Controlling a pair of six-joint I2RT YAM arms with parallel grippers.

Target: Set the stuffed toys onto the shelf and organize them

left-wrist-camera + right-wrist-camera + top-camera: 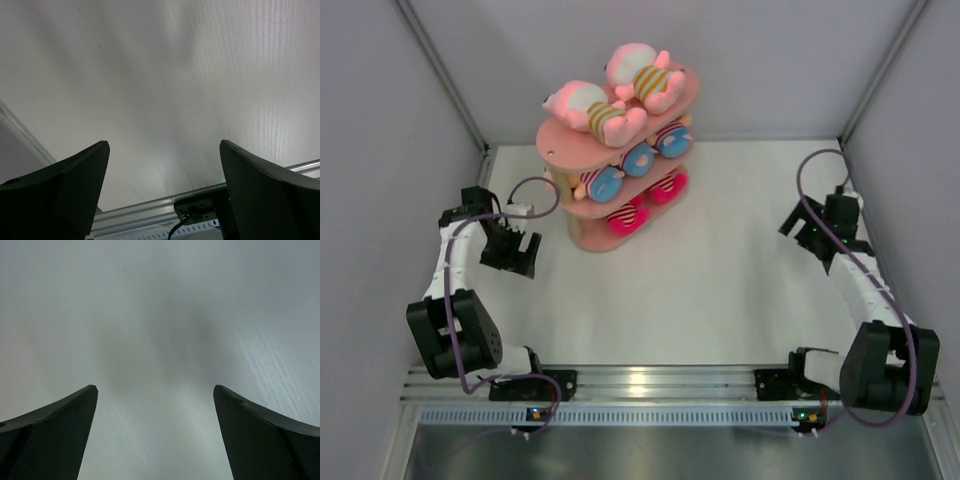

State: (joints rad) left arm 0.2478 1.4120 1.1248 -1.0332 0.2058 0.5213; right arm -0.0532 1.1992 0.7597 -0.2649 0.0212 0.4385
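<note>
Top external: shelf (pixel 556 143), pink, 3 tiers, at 11 o'clock on white table (pixel 720 280). Stuffed toys (pixel 595 112): 2 lying on top tier, others with blue feet on middle tier, pink feet on bottom tier. Left gripper (pixel 520 260) at 9 o'clock, right gripper (pixel 798 228) at 3 o'clock, both apart from shelf.

Left wrist: jaws spread wide, empty, over bare table.

Right wrist: jaws spread wide, empty, over blurred pale surface.

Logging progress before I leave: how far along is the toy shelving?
Done: the shelf holds a top pair lying on its upper board, a blue-footed trio on the middle board and a pink-footed pair on the bottom. In hand: nothing; the left claw and right claw are open and empty, away from the shelf. Left: no toy shows on the table, so perhaps only tidying.
</note>
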